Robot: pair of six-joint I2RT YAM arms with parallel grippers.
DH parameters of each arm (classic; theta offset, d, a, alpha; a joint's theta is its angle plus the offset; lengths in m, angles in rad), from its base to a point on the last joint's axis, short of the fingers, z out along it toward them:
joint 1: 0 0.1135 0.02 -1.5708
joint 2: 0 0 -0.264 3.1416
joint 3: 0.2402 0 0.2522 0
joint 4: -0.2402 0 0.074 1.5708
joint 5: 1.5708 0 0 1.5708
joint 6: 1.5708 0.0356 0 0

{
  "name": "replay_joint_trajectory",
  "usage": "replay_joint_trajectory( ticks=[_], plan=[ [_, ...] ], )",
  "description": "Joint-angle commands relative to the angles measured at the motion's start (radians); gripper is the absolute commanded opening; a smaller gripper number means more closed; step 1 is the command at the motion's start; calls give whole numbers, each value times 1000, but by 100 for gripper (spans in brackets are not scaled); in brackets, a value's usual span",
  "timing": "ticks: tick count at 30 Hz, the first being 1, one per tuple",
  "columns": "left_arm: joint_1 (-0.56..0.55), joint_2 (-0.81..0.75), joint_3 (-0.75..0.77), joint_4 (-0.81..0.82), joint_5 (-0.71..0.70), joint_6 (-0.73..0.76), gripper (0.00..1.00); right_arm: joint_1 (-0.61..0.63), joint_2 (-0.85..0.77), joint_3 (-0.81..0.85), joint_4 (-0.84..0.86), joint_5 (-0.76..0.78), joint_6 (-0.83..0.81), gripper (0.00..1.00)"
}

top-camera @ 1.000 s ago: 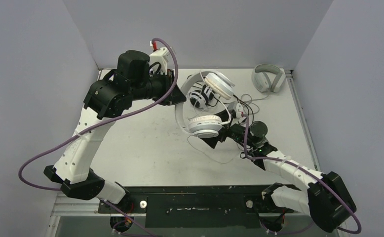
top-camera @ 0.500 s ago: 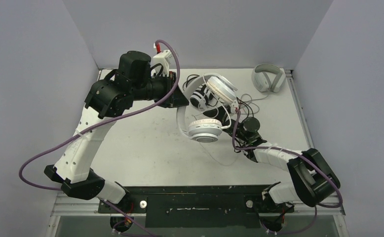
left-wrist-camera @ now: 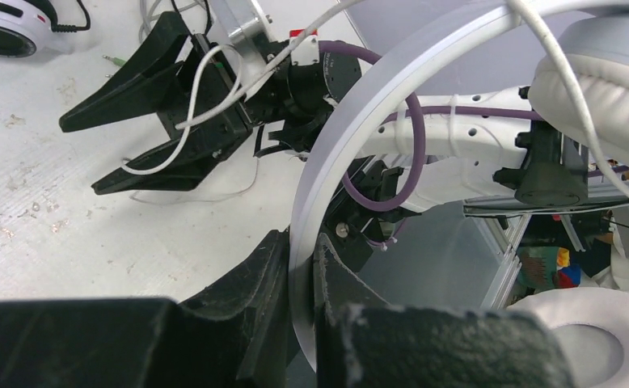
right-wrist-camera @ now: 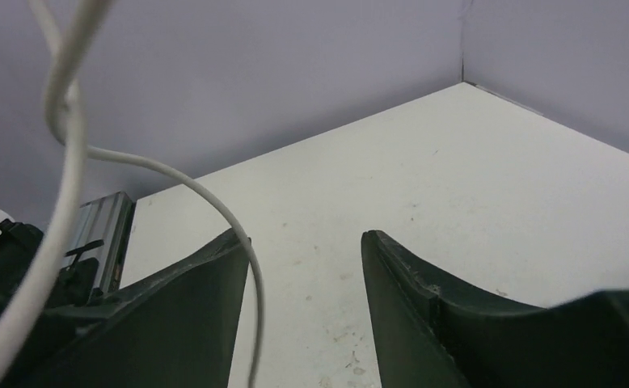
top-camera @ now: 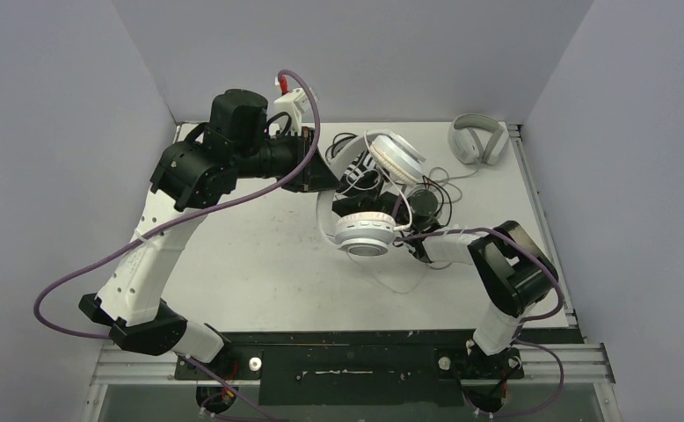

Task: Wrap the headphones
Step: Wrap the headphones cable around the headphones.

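Although the white headphones (top-camera: pixel 363 230) hang clear of the surface (top-camera: pixel 259 255), they are kept above its middle by the left claw (top-camera: pixel 323 178), which is set on their headband (top-camera: pixel 321 215). Behind them, at the far middle, the black-and-white headset (top-camera: pixel 357 172) is seen lying amid its tangled black cable. A light grey over-ear pair (top-camera: pixel 477 139) is parked in the far right corner. The white set is judged light, with a stiff, springy and rather slick band and soft padded cups. The band is therefore the firm place to be taken hold of.

From the left wrist, the left claw is shown closed to a narrow slit on the flat band, one finger on each face. Beyond it the right claw (left-wrist-camera: pixel 81 158) is seen well above the surface with its fingers parted. The thin white cable (left-wrist-camera: pixel 242 77) is draped over and between them.

From the right wrist, the two fingers are seen moderately apart, with bare surface showing in the gap. The cable hangs at the left and is run down past the inner edge of the left-hand finger. Nothing is pinched. The cable is judged limp and easily slipped, so it would best be caught squarely across the pads.
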Motion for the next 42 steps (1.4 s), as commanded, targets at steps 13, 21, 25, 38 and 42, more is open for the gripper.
replay_joint_trajectory(
  ticks=[13,21,25,38,42],
  plan=[
    [6,-121,-206,62,-229,176,0,-292,-233,-159,21,175,267,0],
    [-1,-176,-285,52,-325,218,0,-341,-310,-77,-519,448,124,0],
    [9,-182,-214,66,-324,158,0,-338,-281,-73,-586,423,123,0],
    [179,-98,43,137,-360,-26,0,-54,-381,-178,-637,415,-56,0],
    [256,-56,53,180,-371,-57,0,52,-443,-225,-646,373,-96,0]
  ],
)
